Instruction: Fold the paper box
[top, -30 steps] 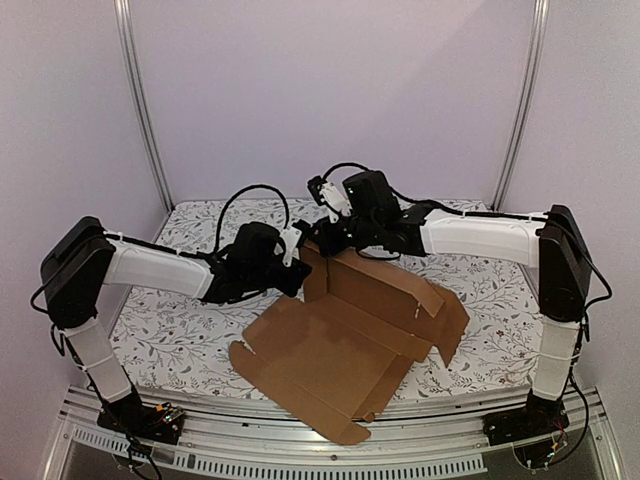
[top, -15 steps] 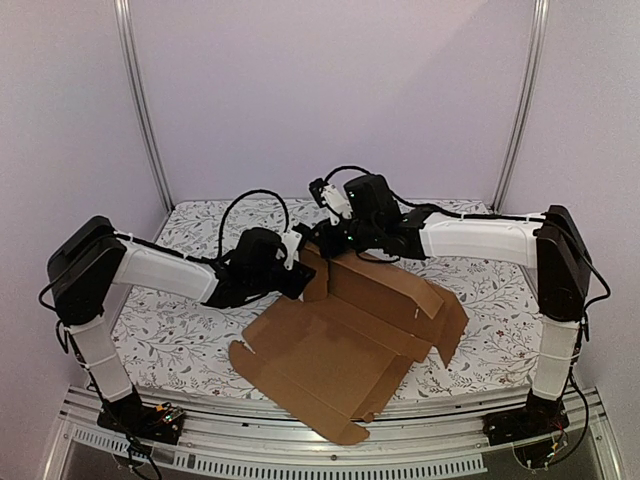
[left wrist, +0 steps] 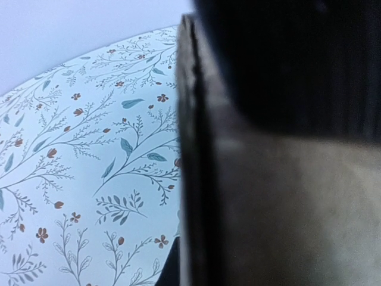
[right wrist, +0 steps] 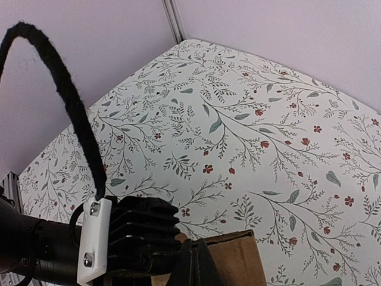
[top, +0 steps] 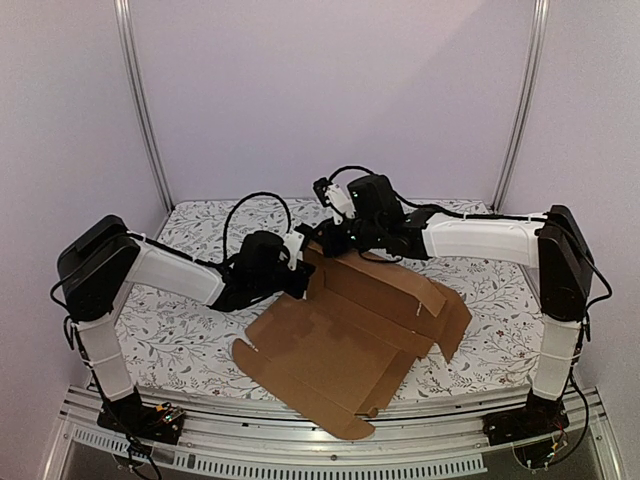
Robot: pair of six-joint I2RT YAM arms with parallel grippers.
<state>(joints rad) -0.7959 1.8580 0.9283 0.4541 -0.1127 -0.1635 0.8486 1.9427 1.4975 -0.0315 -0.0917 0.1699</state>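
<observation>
The left gripper (top: pixel 302 272) had sunk lower and pinched the raised far-left flap of the paper box (top: pixel 335 345), which lay mid-table (top: pixel 170 335) toward the near edge. The right gripper (top: pixel 333 243), pressed together, met the flap's top. The flap looked ready for folding.

Room as it shows on my feeds, item by item.

1. Counter (top: pixel 190 345): rectangular, set into a booth closed on three sides.
2. Cloth (right wrist: pixel 250 119): white, printed with grey-green sprigs and small red-brown flowers, lying flat over the counter.
3. Back wall (top: pixel 330 90): plain, pale lilac, unmarked.
4. Left wall (top: pixel 50 120) and right wall (top: pixel 600 120): same plain finish.
5. Left post (top: pixel 142 100) and right post (top: pixel 522 100): silver metal, one at each back corner.
6. Rail (top: pixel 300 440): ribbed silver metal along the near edge.
7. Light: soft and even; I see only faint shadows.
</observation>
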